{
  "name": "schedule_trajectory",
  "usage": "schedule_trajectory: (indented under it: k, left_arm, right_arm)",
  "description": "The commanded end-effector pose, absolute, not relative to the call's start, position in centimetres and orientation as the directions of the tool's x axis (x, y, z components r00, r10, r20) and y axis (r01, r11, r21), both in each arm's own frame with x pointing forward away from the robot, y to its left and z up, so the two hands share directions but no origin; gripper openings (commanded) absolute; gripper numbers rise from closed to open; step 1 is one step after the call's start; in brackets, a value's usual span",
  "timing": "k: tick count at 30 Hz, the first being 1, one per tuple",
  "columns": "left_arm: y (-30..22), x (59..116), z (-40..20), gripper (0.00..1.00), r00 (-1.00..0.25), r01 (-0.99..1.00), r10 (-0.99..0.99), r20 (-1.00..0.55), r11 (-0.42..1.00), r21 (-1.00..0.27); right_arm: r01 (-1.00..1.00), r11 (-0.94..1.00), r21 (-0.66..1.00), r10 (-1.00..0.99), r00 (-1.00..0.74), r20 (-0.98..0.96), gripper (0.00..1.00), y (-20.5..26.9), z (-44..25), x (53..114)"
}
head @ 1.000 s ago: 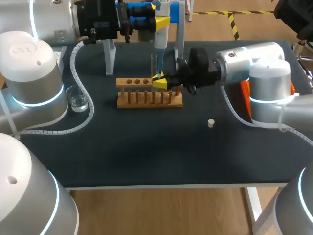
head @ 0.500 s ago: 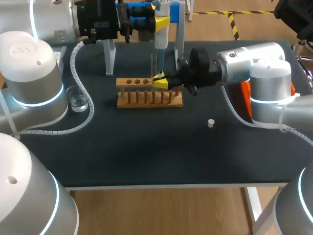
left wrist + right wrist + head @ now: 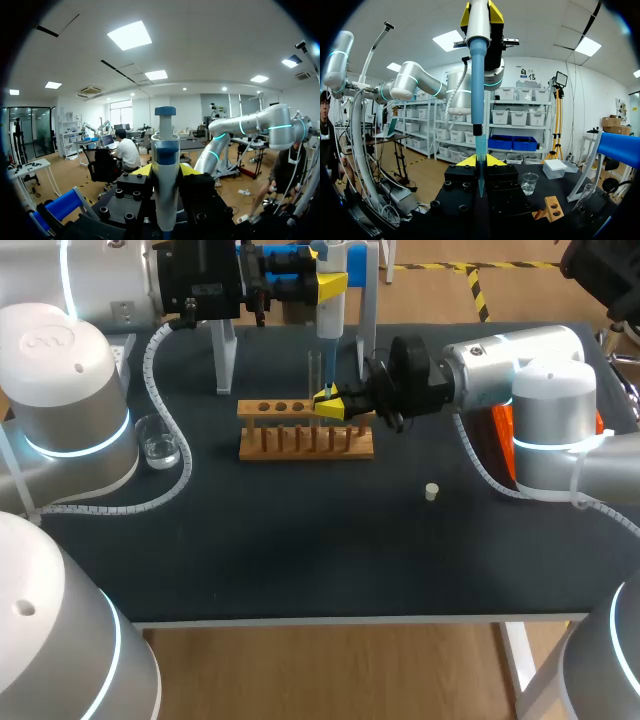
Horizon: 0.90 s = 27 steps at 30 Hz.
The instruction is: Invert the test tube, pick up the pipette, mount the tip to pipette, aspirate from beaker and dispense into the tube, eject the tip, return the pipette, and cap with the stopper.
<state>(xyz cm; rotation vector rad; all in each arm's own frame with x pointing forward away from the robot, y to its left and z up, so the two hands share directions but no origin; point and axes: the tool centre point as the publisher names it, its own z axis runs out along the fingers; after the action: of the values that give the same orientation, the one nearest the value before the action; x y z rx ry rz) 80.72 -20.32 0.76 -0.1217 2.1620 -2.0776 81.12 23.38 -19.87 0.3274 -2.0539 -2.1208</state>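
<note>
1. Mounting the tip on the pipette looks to be the step in hand. The left tool [image 3: 333, 284] is clamped around the pipette [image 3: 328, 318] and holds it upright over the rear of the counter [image 3: 300, 540], with the blue end [image 3: 478, 142] pointing straight down.
2. The right tool [image 3: 330, 404] is closed on the pipette tip [image 3: 315, 368] and holds it upright above the wooden rack [image 3: 305, 443]. In the right wrist view the pipette's end reaches down towards the yellow fingers, so it seems to be at or inside the tip's mouth. It is hard to tell how deep it goes.
3. Hold the tip vertical and steady, because any tilt of the right tool would likely press the tip's rim askew against the pipette's end.
4. Line the pipette's axis up with the tip's. Press the pipette down firmly, so it seats in the tip.
5. Open the right fingers once the tip is seated, and only then move the pipette sideways. A sideways pull too early could bend the tip in its grip or knock it loose.
6. The beaker [image 3: 158, 445] stands well apart on the counter's left side. The stopper [image 3: 431, 491] lies well apart towards the right. Neither is in the way, and the stopper is for the last step.
</note>
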Motion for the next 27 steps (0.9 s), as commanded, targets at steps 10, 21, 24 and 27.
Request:
schedule_trajectory:
  k: [10, 21, 24, 27]
  left_arm:
    - [-20.20, 80.63, 0.53, 0.00, -0.987, 0.038, -0.155, -0.045, 0.043, -0.998]
    - [-20.20, 80.63, 0.53, 0.00, -0.987, 0.038, -0.155, -0.045, 0.043, -0.998]
    - [-20.20, 80.63, 0.53, 0.00, -0.987, 0.038, -0.155, -0.045, 0.043, -0.998]
    - [-20.20, 80.63, 0.53, 0.00, -0.987, 0.038, -0.155, -0.045, 0.043, -0.998]
  right_arm:
    - [-0.029, -0.030, 0.999, -0.267, -0.963, -0.036, 0.00, 23.19, -19.79, 81.17]
    - [-0.027, -0.030, 0.999, -0.267, -0.963, -0.034, 0.00, 23.15, -19.93, 81.23]
    - [-0.028, -0.030, 0.999, -0.267, -0.963, -0.035, 0.00, 23.15, -19.90, 81.27]
    - [-0.029, -0.032, 0.999, -0.265, -0.964, -0.036, 0.00, 23.09, -19.84, 81.33]
